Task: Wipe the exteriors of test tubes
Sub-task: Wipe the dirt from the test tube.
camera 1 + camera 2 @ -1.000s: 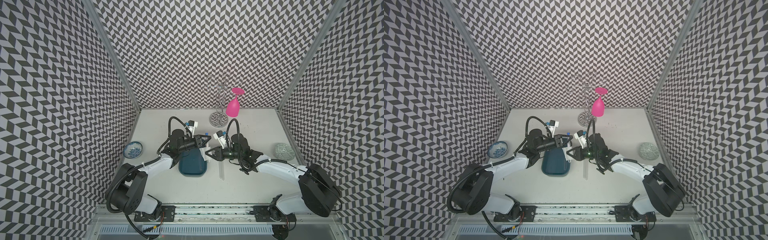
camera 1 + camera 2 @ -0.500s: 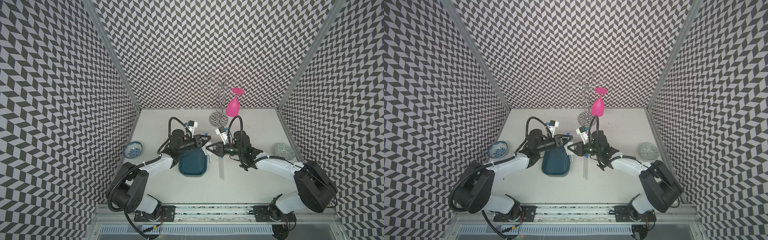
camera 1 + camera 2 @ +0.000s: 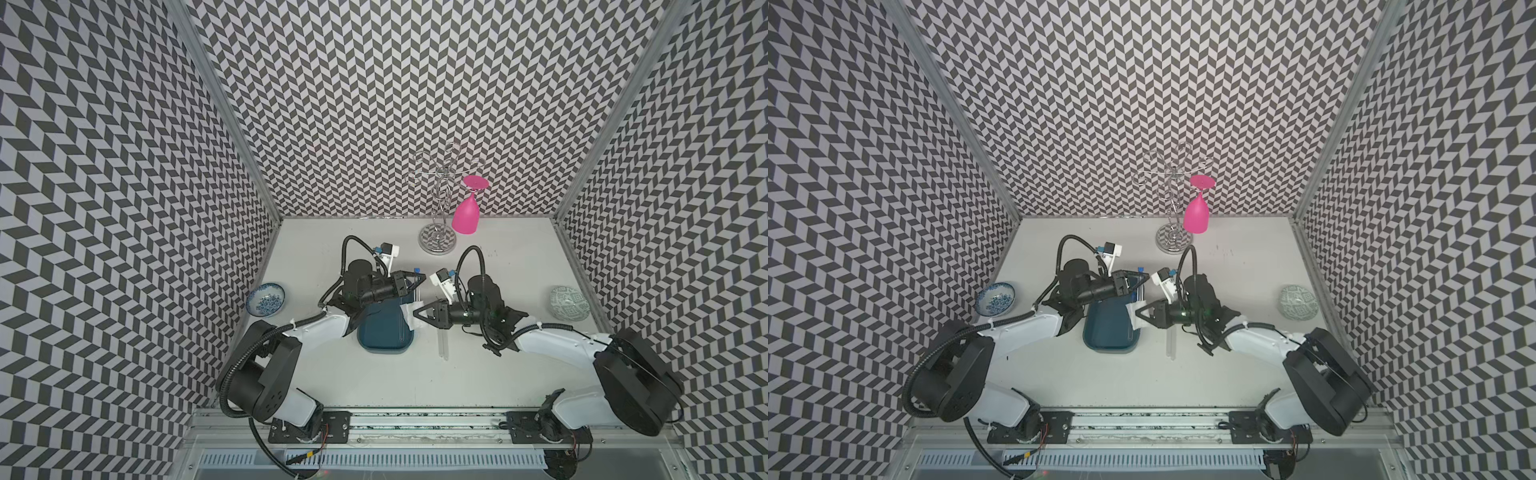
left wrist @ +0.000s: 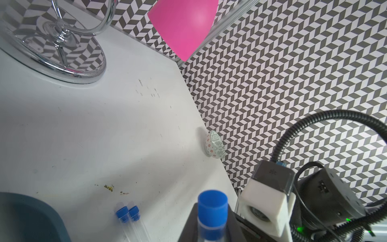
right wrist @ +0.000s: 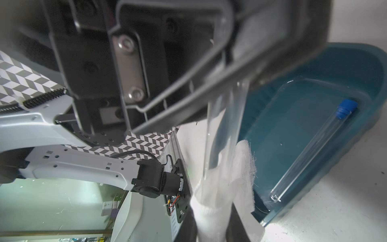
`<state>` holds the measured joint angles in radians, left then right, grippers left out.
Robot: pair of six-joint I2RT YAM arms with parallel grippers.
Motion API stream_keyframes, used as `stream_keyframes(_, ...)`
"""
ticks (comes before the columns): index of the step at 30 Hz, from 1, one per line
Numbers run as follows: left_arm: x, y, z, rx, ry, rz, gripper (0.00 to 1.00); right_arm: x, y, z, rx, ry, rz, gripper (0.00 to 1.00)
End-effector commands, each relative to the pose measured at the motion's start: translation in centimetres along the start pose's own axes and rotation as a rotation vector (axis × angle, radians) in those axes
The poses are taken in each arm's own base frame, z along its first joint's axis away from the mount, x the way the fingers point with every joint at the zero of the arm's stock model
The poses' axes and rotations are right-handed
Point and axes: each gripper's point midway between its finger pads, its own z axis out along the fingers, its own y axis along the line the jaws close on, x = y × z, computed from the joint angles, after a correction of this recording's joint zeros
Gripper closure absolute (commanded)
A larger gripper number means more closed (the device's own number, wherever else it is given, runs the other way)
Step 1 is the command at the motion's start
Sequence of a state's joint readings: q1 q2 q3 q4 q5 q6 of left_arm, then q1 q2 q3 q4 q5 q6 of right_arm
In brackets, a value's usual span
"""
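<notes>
My left gripper [image 4: 211, 228] is shut on a clear test tube [image 5: 226, 130] just under its blue cap [image 4: 212, 209], above the far right corner of the teal tray [image 3: 382, 336]. The tube hangs down from the left gripper [image 3: 415, 279]. My right gripper [image 5: 211, 226] is shut on a white tissue [image 5: 219, 188] folded round the tube's lower end. In both top views the right gripper [image 3: 417, 312] meets it at the tray's right rim. One test tube [image 5: 310, 150] lies in the tray. Two more test tubes [image 3: 444, 345] lie side by side on the table right of the tray.
A chrome wire rack [image 3: 437, 237] with a pink glass [image 3: 465, 214] hanging upside down stands at the back. A blue-and-white bowl [image 3: 266, 298] sits by the left wall and a green patterned bowl [image 3: 570, 303] by the right wall.
My right gripper with the tissue has shifted a little along the held tube, back and then toward the front. The left arm and its tube have stayed put.
</notes>
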<state>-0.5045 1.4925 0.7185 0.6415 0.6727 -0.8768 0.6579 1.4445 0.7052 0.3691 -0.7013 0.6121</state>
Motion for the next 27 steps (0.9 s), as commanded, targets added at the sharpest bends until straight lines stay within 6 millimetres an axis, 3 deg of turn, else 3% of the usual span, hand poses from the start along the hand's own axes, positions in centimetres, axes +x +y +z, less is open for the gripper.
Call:
stream_keyframes(1,0.3,-1.3,0.4,0.037,0.017,-0.002,0.82,-5.1,1.5,-0.3,-0.040,-0.113,-0.126,0.82)
stream_keyframes(5,0.2,-1.6,0.5,0.045,0.015,-0.008,0.82,-7.4,0.8,-1.1,-0.037,-0.160,-0.128,0.82)
stream_keyframes(9,0.0,-1.9,0.7,0.054,0.017,-0.001,0.82,-7.4,0.2,-1.6,-0.022,-0.166,-0.122,0.82)
stream_keyframes(13,-0.2,-2.0,0.7,0.056,0.011,-0.001,0.82,-5.7,0.2,-1.9,-0.038,-0.158,-0.086,0.82)
stream_keyframes(21,-0.2,-1.9,0.9,0.064,0.013,-0.003,0.82,1.3,-0.2,-1.9,-0.033,-0.087,0.008,0.82)
stream_keyframes(24,-0.1,-1.7,1.0,0.062,0.015,-0.005,0.82,1.7,-0.4,-2.1,-0.023,-0.088,0.014,0.82)
stream_keyframes(27,0.0,-1.7,1.0,0.069,0.018,-0.008,0.82,0.5,-0.2,-1.7,-0.016,-0.090,-0.019,0.81)
